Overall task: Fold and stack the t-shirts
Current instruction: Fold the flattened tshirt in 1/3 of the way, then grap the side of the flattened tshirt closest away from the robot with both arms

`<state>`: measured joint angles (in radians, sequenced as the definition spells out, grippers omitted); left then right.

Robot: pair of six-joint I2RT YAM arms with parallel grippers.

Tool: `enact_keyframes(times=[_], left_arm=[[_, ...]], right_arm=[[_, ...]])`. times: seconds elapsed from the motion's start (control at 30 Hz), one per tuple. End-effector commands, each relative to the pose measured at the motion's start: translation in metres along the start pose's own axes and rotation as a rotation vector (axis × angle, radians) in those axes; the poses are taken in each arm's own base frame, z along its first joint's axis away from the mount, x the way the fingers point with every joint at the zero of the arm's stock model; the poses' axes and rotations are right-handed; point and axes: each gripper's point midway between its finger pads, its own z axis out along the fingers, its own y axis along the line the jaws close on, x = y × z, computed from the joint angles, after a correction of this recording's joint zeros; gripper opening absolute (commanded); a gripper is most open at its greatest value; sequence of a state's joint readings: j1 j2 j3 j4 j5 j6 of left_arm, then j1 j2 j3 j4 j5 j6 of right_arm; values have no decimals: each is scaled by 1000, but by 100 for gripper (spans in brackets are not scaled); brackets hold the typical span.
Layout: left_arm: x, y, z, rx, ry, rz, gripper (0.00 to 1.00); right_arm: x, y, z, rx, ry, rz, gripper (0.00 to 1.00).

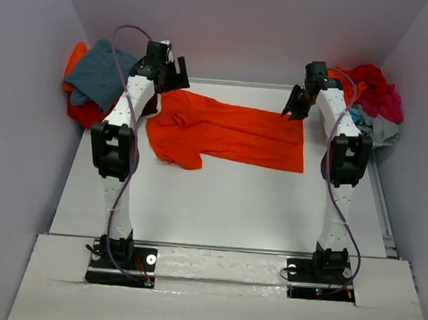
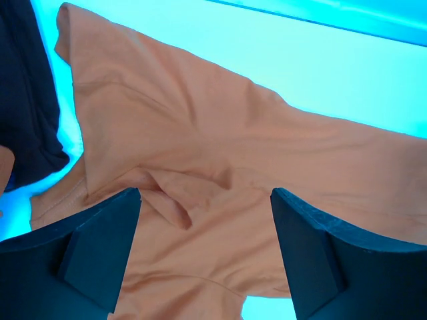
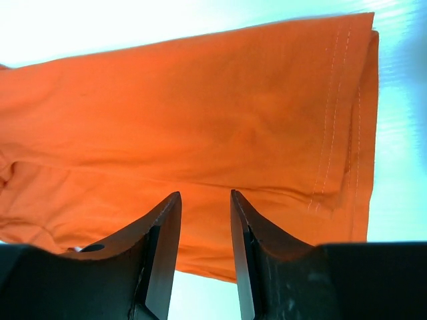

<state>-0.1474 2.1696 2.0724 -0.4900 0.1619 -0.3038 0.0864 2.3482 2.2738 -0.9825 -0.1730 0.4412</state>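
A bright orange t-shirt [image 1: 231,132] lies flat across the back of the table, folded lengthwise, with a sleeve pointing toward the near left. My left gripper [image 1: 178,74] hovers above its left end, the collar side. In the left wrist view the gripper [image 2: 205,200] is wide open, with only the wrinkled orange cloth [image 2: 220,147] below it. My right gripper [image 1: 296,107] hangs over the shirt's far right corner. In the right wrist view that gripper [image 3: 205,197] stands open with a narrow gap, nothing between the fingers, and the hemmed end of the shirt [image 3: 267,113] underneath.
A heap of shirts [image 1: 94,76] in teal-grey over red and orange sits at the back left. Another heap [image 1: 374,98] in red, magenta, turquoise and grey sits at the back right. A dark cloth [image 2: 23,100] lies beside the orange shirt's left end.
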Motion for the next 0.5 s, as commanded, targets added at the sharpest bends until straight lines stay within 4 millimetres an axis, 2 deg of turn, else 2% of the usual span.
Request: enact_keyframes(times=[0.0,0.03,0.07,0.1,0.13,0.17,0.2,0.23,0.27,0.33,0.37,0.47], left_arm=[[23,-7,-40,-74,53,54,91],[54,0,-35,-96,120,51,91],[47,-4,-45,-87,97,49,91],[67,-1,-51,-91,126,50,91],[77,3,-55,-100,138,36,90],[100,11,-54,-107,174,27,91],[100,10,-68,-101,154,24,91],[106,13,-72,-107,159,16,91],[113,15,-76,-112,167,3,91],[130,17,-91,-109,182,0,91],[134,19,-97,-114,178,-3,91],[156,29,-116,-144,183,-12,90]], right_arm=[[8,8,-36,-16,-13,-12,41],[19,3,-38,-9,4,-9,41],[31,-4,-30,9,39,-2,41],[36,1,-38,-4,32,-12,41],[53,-8,-31,11,78,-8,41],[62,-6,-31,13,87,-20,41],[68,-4,-37,13,84,-35,41],[84,-14,-32,32,121,-30,40],[90,-16,-32,33,129,-29,40],[98,-13,-38,19,128,-39,40],[110,-15,-36,25,152,-42,40],[119,-13,-39,16,154,-40,40]])
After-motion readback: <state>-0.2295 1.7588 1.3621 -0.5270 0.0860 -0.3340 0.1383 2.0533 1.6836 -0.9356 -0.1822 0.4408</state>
